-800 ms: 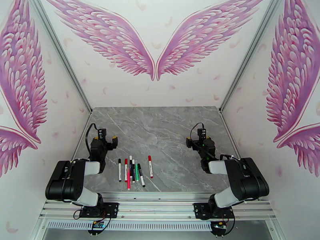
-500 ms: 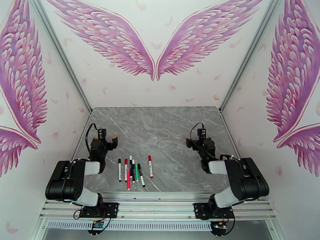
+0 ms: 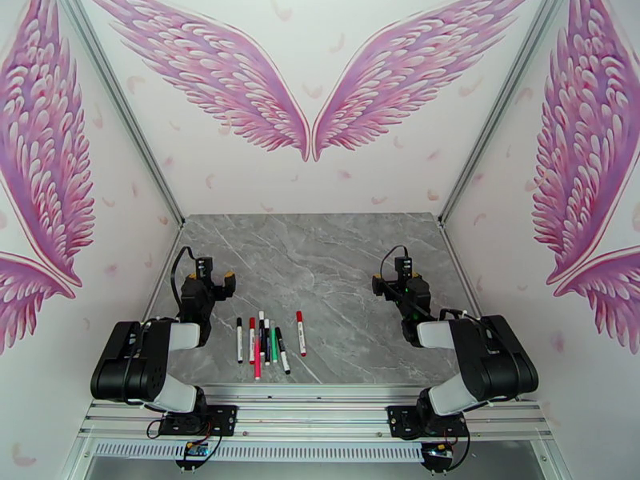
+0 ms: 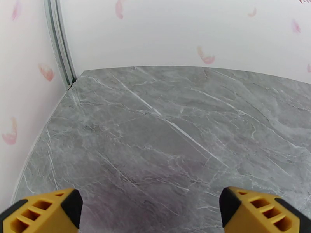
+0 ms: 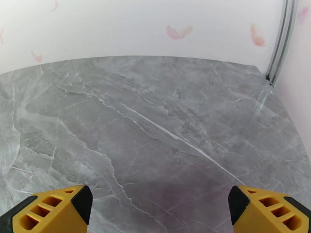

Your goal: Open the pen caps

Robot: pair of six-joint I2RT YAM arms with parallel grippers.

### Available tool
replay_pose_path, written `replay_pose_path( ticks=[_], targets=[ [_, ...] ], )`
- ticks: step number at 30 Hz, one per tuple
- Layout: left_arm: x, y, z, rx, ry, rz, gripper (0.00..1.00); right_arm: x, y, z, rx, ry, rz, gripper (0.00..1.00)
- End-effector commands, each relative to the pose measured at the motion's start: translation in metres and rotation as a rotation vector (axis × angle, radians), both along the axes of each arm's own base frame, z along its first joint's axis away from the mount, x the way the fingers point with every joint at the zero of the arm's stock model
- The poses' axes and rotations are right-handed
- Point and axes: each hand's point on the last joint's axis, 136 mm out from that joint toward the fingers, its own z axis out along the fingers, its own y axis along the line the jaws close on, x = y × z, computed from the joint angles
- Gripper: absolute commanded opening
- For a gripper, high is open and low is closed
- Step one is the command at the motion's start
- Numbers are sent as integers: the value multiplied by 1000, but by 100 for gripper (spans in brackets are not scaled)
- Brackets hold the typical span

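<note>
Several capped white pens lie side by side on the grey marble table near its front edge. One pen with a red cap lies a little apart on the right of the row. A black cap and another red cap show at the left of the row, and a green cap sits in the middle. My left gripper hovers open behind and to the left of the pens, holding nothing. My right gripper is open and empty well to their right. Both wrist views show yellow fingertips spread wide over bare marble.
White walls painted with pink wings enclose the table on three sides, with metal corner posts at the back. The metal rail carrying both arm bases runs along the front edge. Open marble lies between and beyond the grippers.
</note>
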Motion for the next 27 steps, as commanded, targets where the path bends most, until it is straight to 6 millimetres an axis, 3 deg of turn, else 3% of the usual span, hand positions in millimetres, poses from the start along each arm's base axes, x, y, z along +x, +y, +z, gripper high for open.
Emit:
replay_pose_path(
  ticks=[1,27],
  targets=[
    [3,-2,2,-5,0,-8,99,3,2,5,-6,-20,17,99],
    [-3,-2,6,-3,-30,-2,99,-4,0,9,6,-60,4,99]
  ],
)
